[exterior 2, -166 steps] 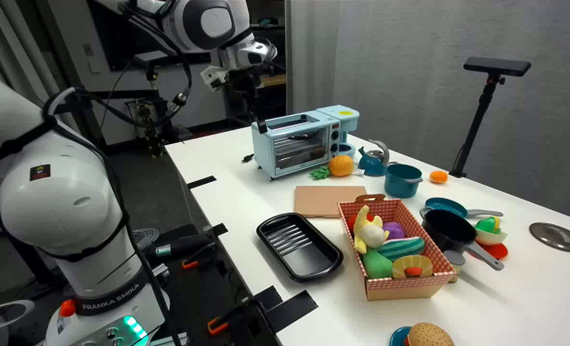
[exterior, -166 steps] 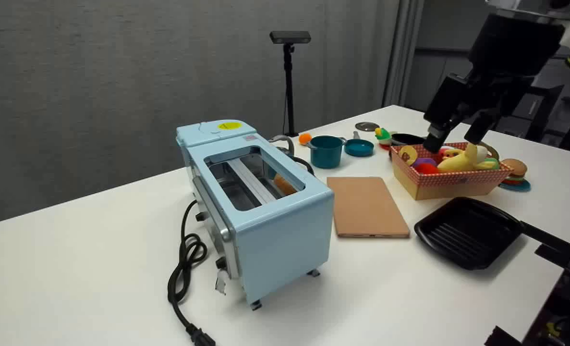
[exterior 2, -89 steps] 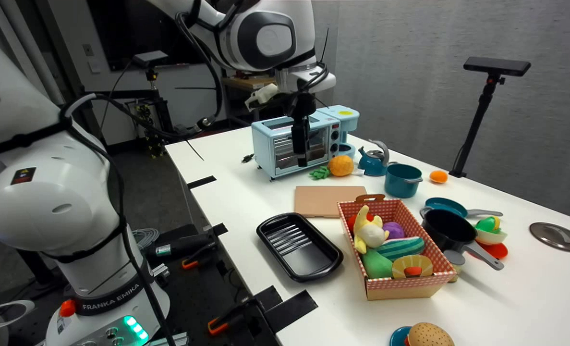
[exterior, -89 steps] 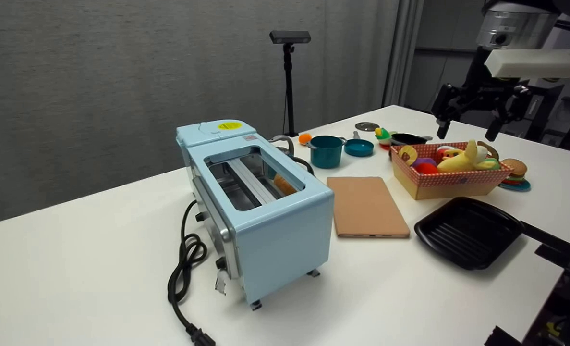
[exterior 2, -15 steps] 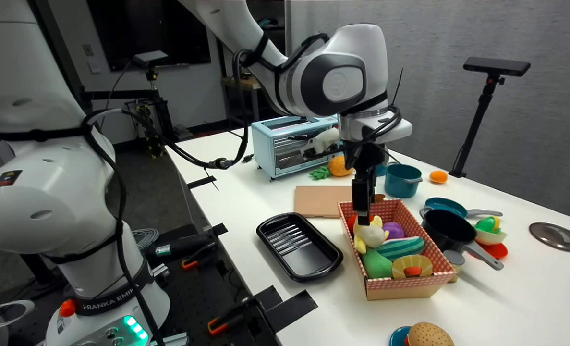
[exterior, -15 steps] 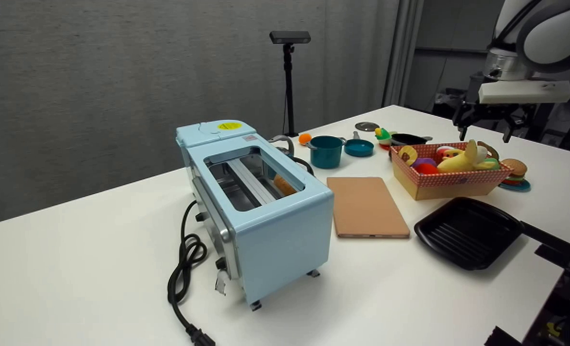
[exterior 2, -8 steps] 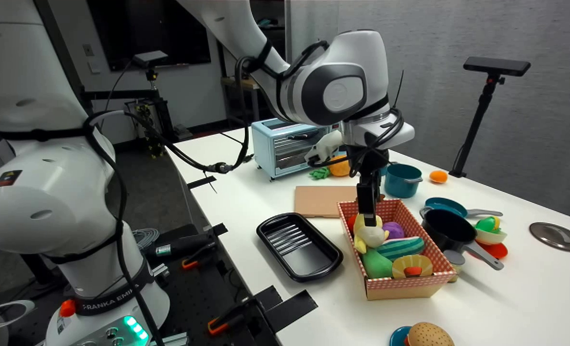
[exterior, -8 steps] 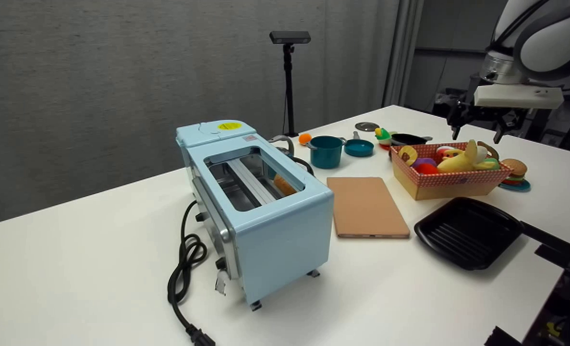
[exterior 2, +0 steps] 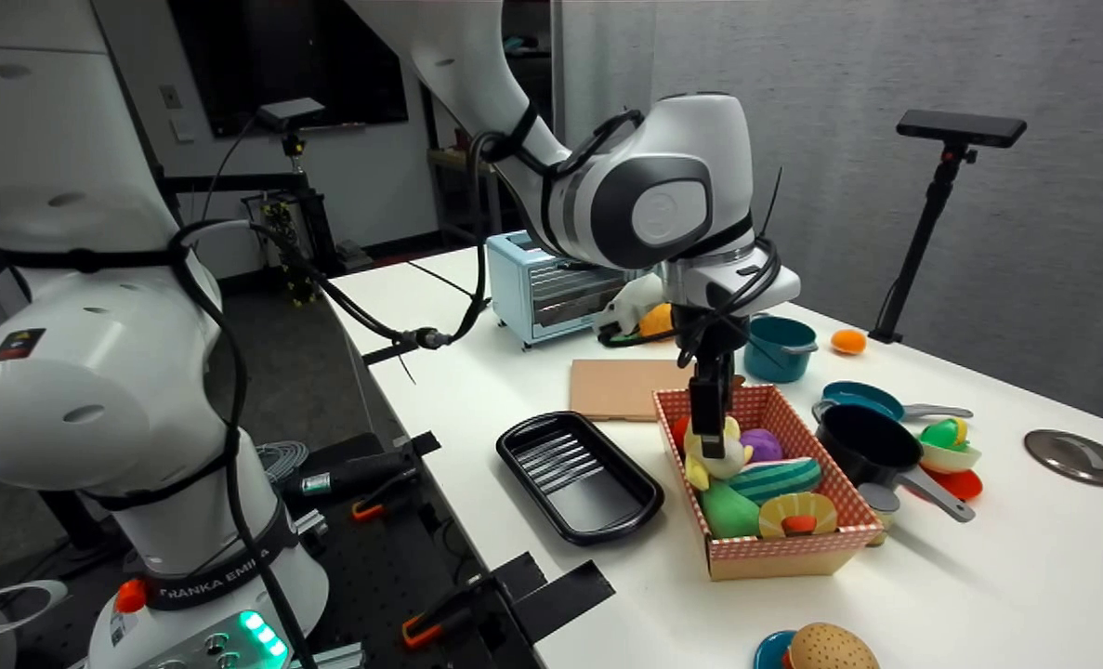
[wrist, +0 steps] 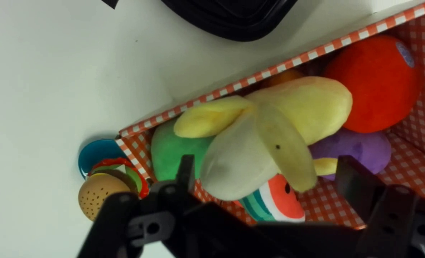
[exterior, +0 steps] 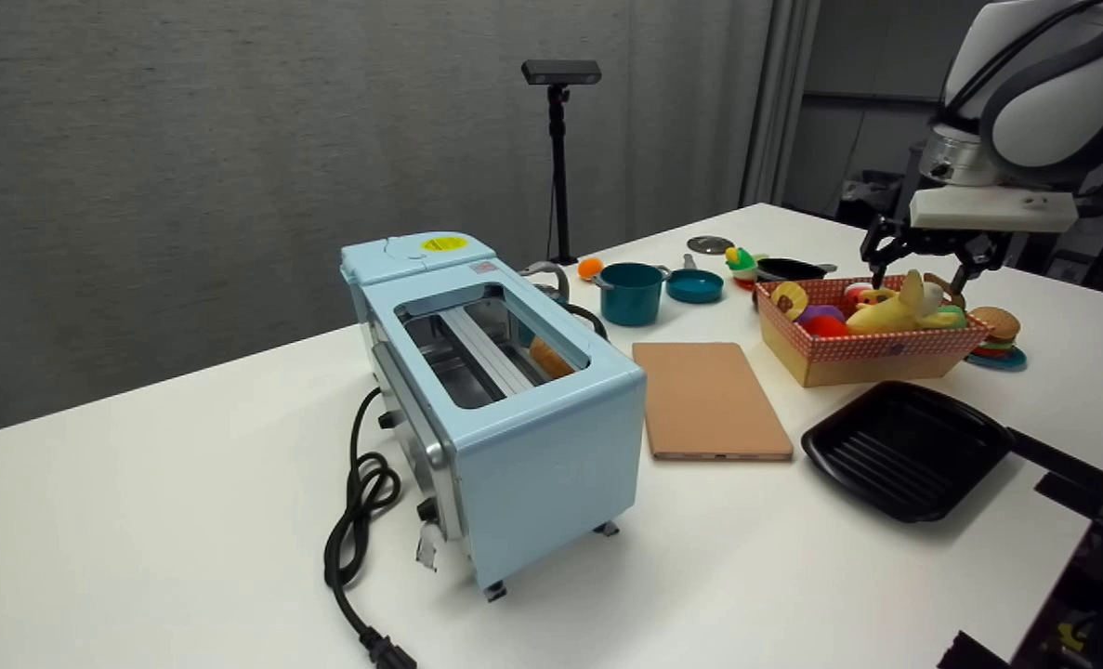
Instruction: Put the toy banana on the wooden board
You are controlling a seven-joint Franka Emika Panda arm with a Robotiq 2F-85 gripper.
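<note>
The toy banana is a soft, half-peeled yellow banana with a pale inside. It lies on top of the toy food in the crate in both exterior views (exterior: 890, 316) (exterior 2: 697, 472) and in the wrist view (wrist: 287, 143). My gripper (exterior: 918, 282) is open and points down over it, its fingertips close to the banana in an exterior view (exterior 2: 714, 452). In the wrist view the open fingers (wrist: 266, 161) stand on either side of the banana's pale end and a peel flap, with gaps visible. The wooden board (exterior: 714, 401) lies flat beside the crate, also in an exterior view (exterior 2: 621, 386).
The red-checked crate (exterior: 872, 350) holds other plush foods and its walls surround the banana. A black grill pan (exterior: 909, 451) lies near the crate and the board. The blue toaster oven (exterior: 551, 483) stands beyond the board. Toy pots (exterior 2: 779, 348) and a toy burger (exterior 2: 830, 648) are nearby.
My arm has travelled from near the toaster to over the crate. In the last second the open gripper has lowered towards the banana. The banana and the board have not moved.
</note>
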